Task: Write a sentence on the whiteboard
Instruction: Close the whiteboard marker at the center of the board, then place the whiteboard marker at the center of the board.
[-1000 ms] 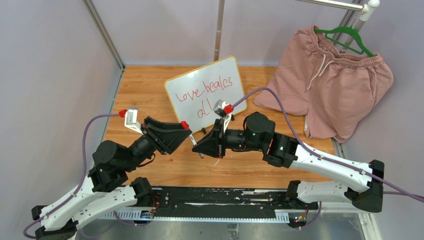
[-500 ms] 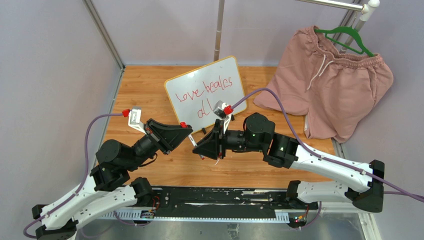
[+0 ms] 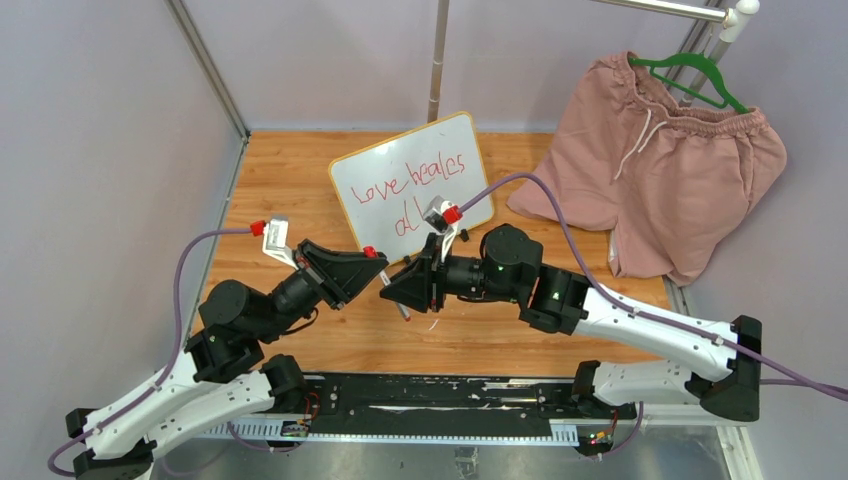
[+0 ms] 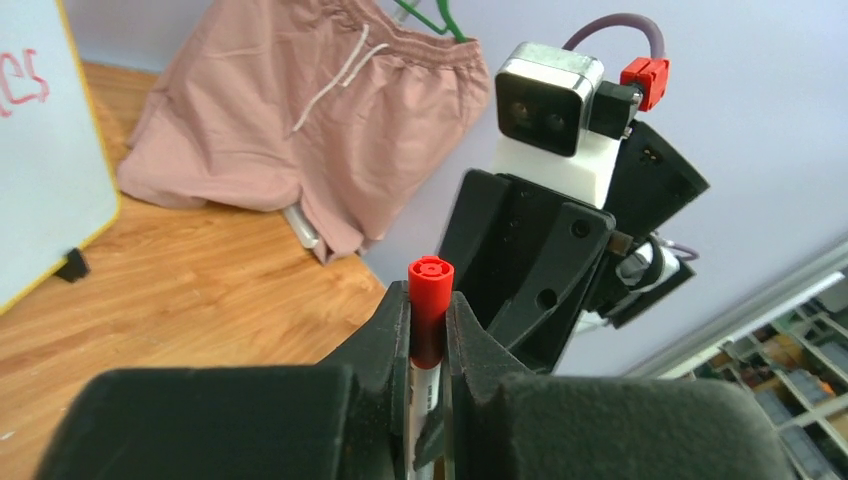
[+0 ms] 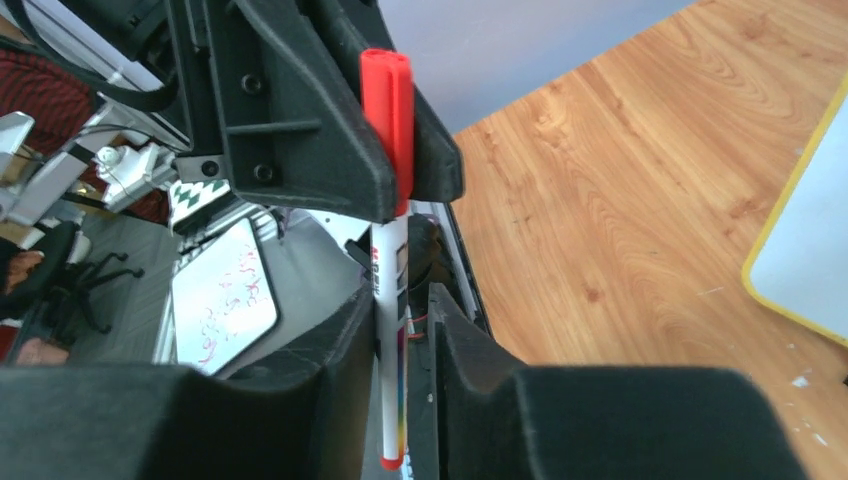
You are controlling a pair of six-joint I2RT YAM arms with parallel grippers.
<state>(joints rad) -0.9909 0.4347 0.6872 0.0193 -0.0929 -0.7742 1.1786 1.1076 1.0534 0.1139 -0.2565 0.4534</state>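
The whiteboard [image 3: 380,165] stood tilted on the wooden table [image 3: 290,180], just beyond both grippers. Its face carried the red sentence [image 3: 415,178] in two lines, and the lower line was the one nearer the grippers. In front of the board the two grippers met tip to tip along a marker [image 5: 390,270]. The left gripper [image 4: 428,305] was clamped on the marker's red cap, with a finger pressed against each side. Facing it, the right gripper [image 5: 402,300] had its fingers apart around the white barrel, with a gap showing on one side. Pink shorts [image 3: 660,170] hung from a green hanger beyond the right gripper, behind its arm.
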